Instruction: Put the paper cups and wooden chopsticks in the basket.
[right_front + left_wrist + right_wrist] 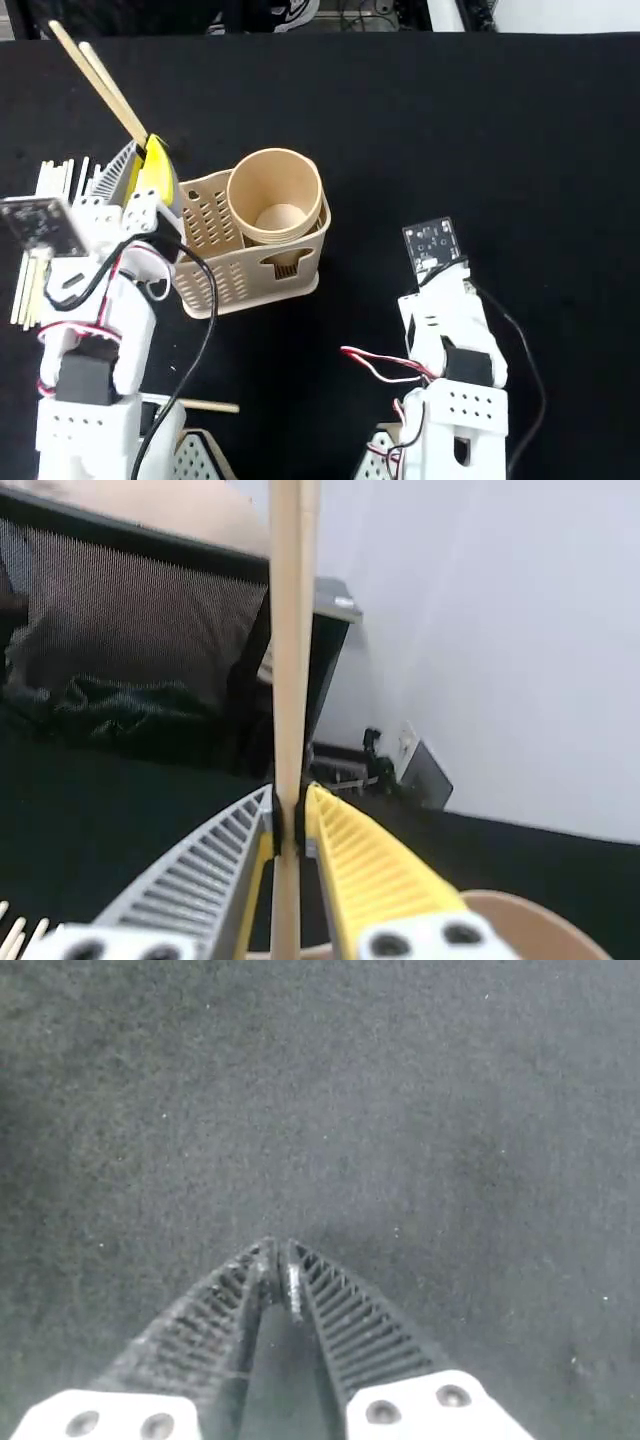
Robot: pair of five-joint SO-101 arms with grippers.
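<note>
The fingers point(350, 860) of the left gripper point(288, 818) are pressed together on a pair of chopsticks point(290, 630). The pair goes far out beyond the fingertips, into the air. The fingers point(345, 1335) of the right gripper point(276, 1260) are also closed, tip against tip, with nothing between them.

Under both grippers is a table point(470, 110) covered with black cloth. Beyond the left fingertips there is a white wall point(500, 630) and a dark mesh chair point(130, 610).

Just beside the left fingers, on the side of the right arm, stands the basket point(250, 275). A cup point(275, 195) stands upright inside it, mouth up.

On the other side of the left fingers a bunch of loose chopsticks point(30, 275) lies on the cloth, partly hidden under the left arm. A single chopstick point(205, 406) lies behind these fingers, near the base of that arm. The right fingers are low over the cloth, well apart from the basket.
</note>
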